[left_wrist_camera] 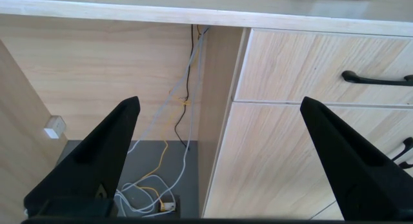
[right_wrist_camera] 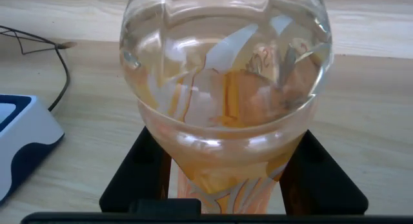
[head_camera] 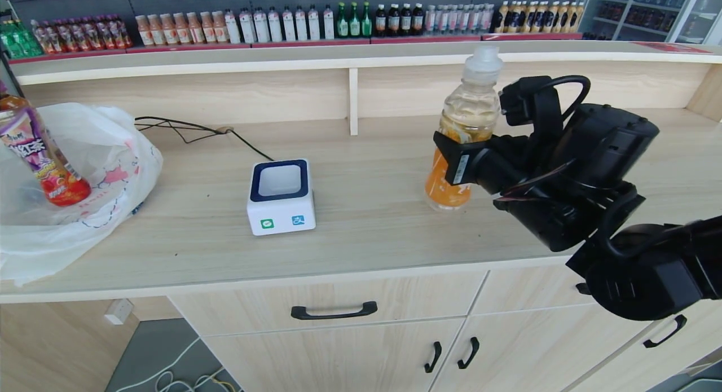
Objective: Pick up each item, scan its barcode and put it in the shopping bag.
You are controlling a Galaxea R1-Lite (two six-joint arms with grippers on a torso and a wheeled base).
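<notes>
Right fingers (head_camera: 448, 149) (right_wrist_camera: 139, 179): closed on the orange drink bottle (head_camera: 471, 110) (right_wrist_camera: 226, 75), one on each side of its middle, at the upper edge of the label.
Orange drink bottle: upright, with a white cap, a clear upper body and an orange label below. It is over the right half of the counter (head_camera: 366, 223), about midway between the front and back edges. Whether its base touches the counter or hangs just above it, I cannot tell.
Left fingers (left_wrist_camera: 97, 159): spread wide with nothing between them, below the counter's front edge, facing the cupboard fronts (left_wrist_camera: 310, 62).
Barcode scanner (head_camera: 280, 197) (right_wrist_camera: 19, 140): a white box with a dark blue rim around its upward window. It stands near the middle of the counter, closer to the front edge, well apart from the held bottle.
Cable (head_camera: 186, 130): black, running from the back edge of the counter toward the scanner.
Shopping bag (head_camera: 113, 155): white plastic, slumped open at the left end of the counter and reaching its front edge.
Tea bottle (head_camera: 39, 155): tilted inside the bag, with a red and purple label.
Shelf (head_camera: 350, 39): behind the counter, holding a row of drink bottles.
Floor cables (left_wrist_camera: 155, 185): loose under the counter.
</notes>
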